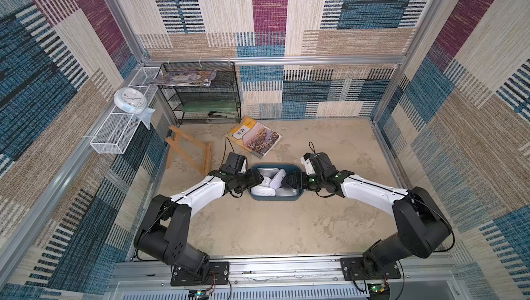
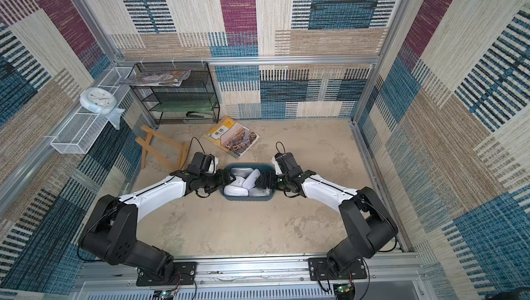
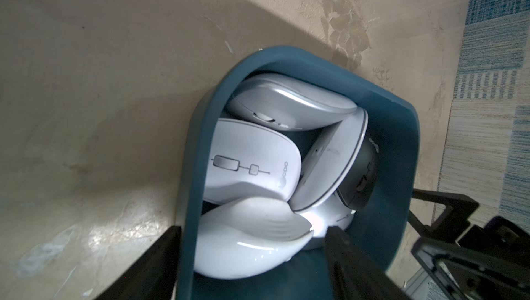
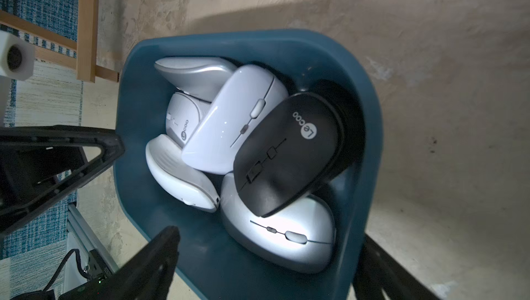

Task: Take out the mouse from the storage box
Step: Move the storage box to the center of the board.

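Slantwise atop pale mice (image 4: 229,129) at the right end of the shallow teal-blue plastic storage box (image 4: 134,106), the matte black mouse (image 4: 289,152) lies nearest the right gripper (image 4: 269,234), jaws spread and empty; the left gripper (image 3: 253,228) is likewise unclenched.

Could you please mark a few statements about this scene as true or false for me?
1. The storage box holds several mice. True.
2. A black mouse lies atop a silver mouse. True.
3. The right gripper is shut on a mouse. False: its jaws stand wide open.
4. The textbook lies inside the box. False: it lies on the table beyond it.
5. A clock sits on the white wire basket. True.
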